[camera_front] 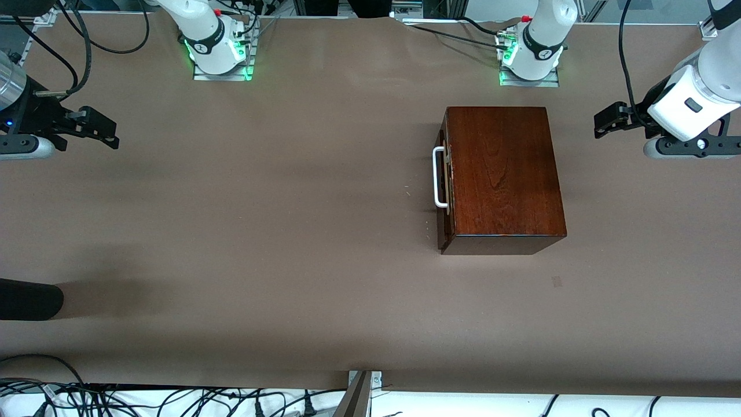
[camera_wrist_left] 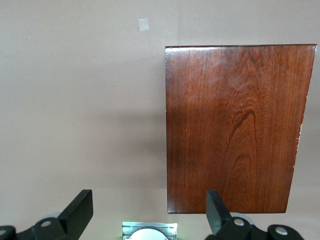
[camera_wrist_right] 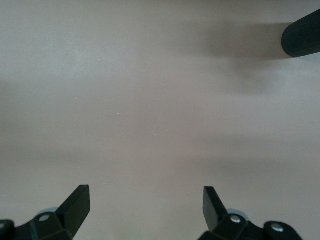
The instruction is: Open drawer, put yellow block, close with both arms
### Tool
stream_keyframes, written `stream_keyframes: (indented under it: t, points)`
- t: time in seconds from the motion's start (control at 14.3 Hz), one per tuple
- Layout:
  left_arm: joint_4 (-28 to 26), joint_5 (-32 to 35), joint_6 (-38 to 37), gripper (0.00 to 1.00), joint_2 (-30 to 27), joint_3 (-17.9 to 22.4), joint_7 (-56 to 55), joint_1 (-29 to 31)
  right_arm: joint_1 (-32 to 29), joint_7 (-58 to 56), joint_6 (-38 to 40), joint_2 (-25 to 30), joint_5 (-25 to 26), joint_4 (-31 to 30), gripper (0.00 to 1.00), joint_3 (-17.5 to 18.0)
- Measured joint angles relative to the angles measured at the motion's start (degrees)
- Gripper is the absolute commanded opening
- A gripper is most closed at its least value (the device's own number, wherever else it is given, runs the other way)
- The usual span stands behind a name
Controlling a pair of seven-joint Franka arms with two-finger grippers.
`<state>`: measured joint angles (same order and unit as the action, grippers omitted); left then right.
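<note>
The drawer (camera_front: 444, 191) is shut flush in its dark mahogany box (camera_front: 503, 174), with the white bar handle (camera_front: 440, 176) facing the right arm's end of the table. In the left wrist view only the box's top (camera_wrist_left: 235, 125) shows. The yellow block is out of view in every frame. My left gripper (camera_front: 605, 121) hangs open and empty over the table at the left arm's end, beside the box; its fingers (camera_wrist_left: 80, 207) stand wide around bare table. My right gripper (camera_front: 107, 128) hangs open and empty over bare table (camera_wrist_right: 146, 192) at the right arm's end.
A black rounded object (camera_front: 29, 299) juts in at the right arm's end, nearer the camera, and also shows in the right wrist view (camera_wrist_right: 302, 35). A small tape patch (camera_front: 557, 281) lies nearer the camera than the box. Cables (camera_front: 173, 399) run along the near edge.
</note>
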<state>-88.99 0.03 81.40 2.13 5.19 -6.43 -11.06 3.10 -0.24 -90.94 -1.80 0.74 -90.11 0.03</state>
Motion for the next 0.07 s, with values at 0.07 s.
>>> stream_keyframes:
  t: [0.07]
  points:
    - [0.0, 0.0, 0.0, 1.00, -0.1, 0.0, 0.0, 0.0, 0.0, 0.0, -0.1, 0.0, 0.0, 0.0, 1.00, 0.0]
